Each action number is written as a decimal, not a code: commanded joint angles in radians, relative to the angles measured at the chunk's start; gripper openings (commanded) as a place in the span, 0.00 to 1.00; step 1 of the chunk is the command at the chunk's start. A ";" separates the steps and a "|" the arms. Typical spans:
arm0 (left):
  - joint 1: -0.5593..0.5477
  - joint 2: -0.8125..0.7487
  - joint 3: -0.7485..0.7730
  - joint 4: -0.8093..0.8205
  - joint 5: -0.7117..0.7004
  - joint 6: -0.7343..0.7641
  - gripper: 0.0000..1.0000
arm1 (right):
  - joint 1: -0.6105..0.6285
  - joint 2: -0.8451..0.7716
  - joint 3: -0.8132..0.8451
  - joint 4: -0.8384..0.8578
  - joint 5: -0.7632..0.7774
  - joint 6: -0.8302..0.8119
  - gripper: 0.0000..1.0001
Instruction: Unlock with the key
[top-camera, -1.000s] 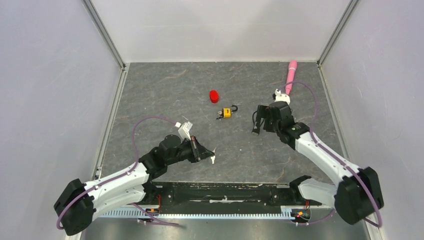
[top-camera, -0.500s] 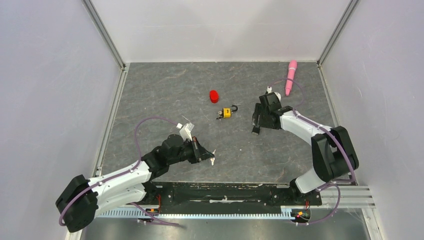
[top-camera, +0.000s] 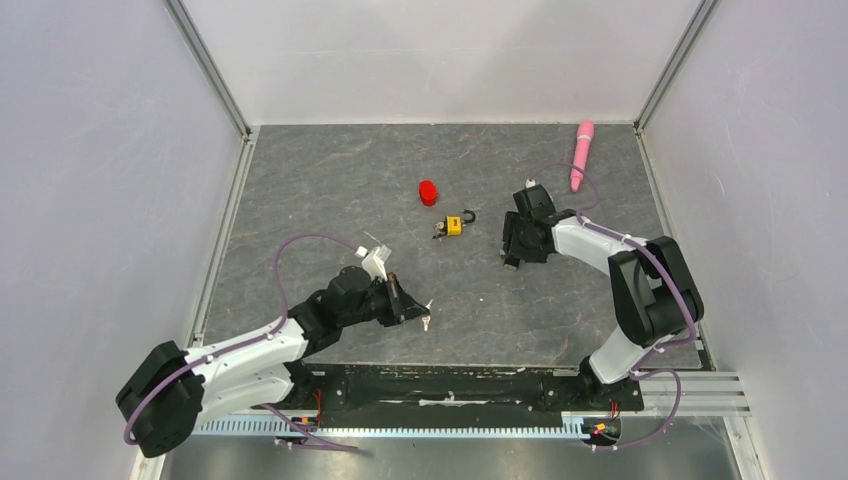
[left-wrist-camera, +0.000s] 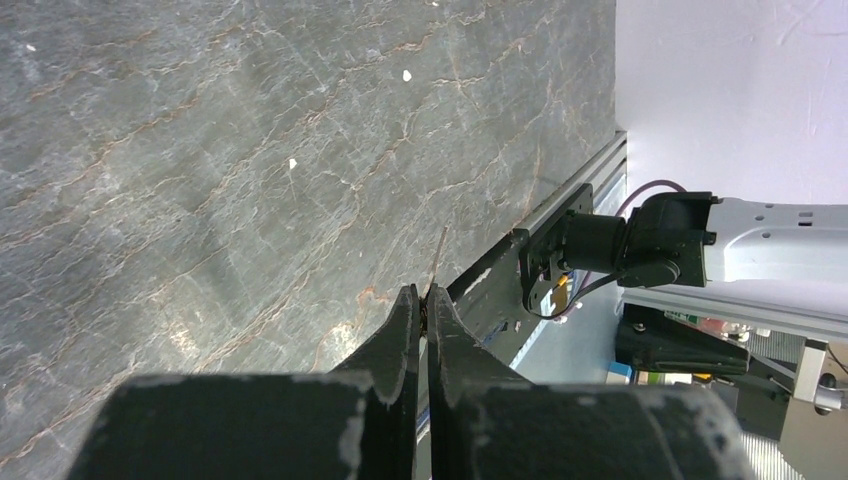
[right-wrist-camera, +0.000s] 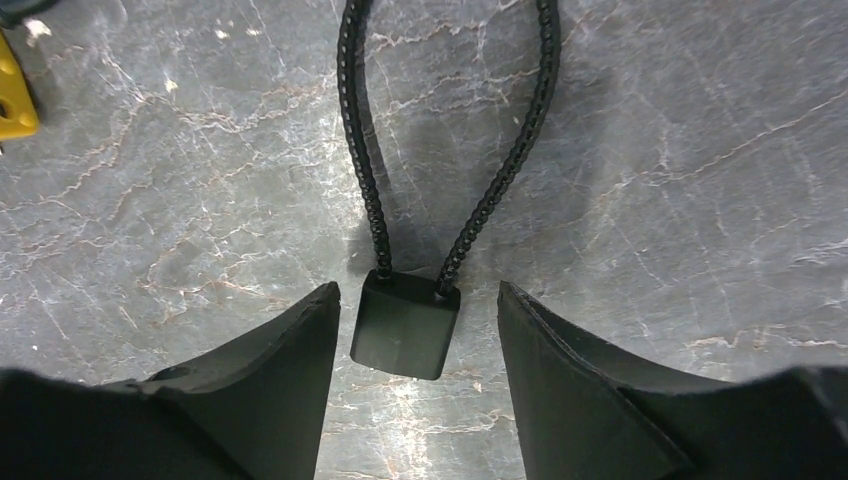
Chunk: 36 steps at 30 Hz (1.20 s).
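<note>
The key (top-camera: 425, 321) is a tiny silvery sliver sticking out of my left gripper (top-camera: 410, 308), which is shut on it near the front middle of the table. In the left wrist view the key (left-wrist-camera: 440, 255) shows edge-on as a thin line beyond the closed tips of the left gripper (left-wrist-camera: 427, 292). The small yellow padlock (top-camera: 454, 226) lies further back, apart from both grippers, and its corner (right-wrist-camera: 15, 100) shows in the right wrist view. My right gripper (right-wrist-camera: 415, 290) is open, one finger on each side of the black block (right-wrist-camera: 405, 325), with a gap on both sides.
The black block ends a looped black cord (right-wrist-camera: 450, 150) that lies right of the padlock under the right gripper (top-camera: 511, 255). A red cap (top-camera: 428, 192) stands behind the padlock. A pink stick (top-camera: 581, 150) lies at the back right. Walls enclose the table.
The right arm has swung its elbow in toward the middle while its gripper stayed over the cord's block, and its jaws have narrowed. The left gripper with the key has barely shifted.
</note>
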 joint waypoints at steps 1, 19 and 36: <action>0.006 0.012 0.042 0.059 0.033 0.016 0.02 | -0.002 0.028 0.011 0.011 -0.033 0.032 0.60; 0.006 0.058 0.058 0.099 0.060 0.009 0.02 | -0.001 0.044 0.012 -0.009 -0.051 0.081 0.32; -0.018 0.309 0.133 0.391 0.116 -0.025 0.02 | 0.062 -0.200 -0.095 0.056 -0.194 0.308 0.00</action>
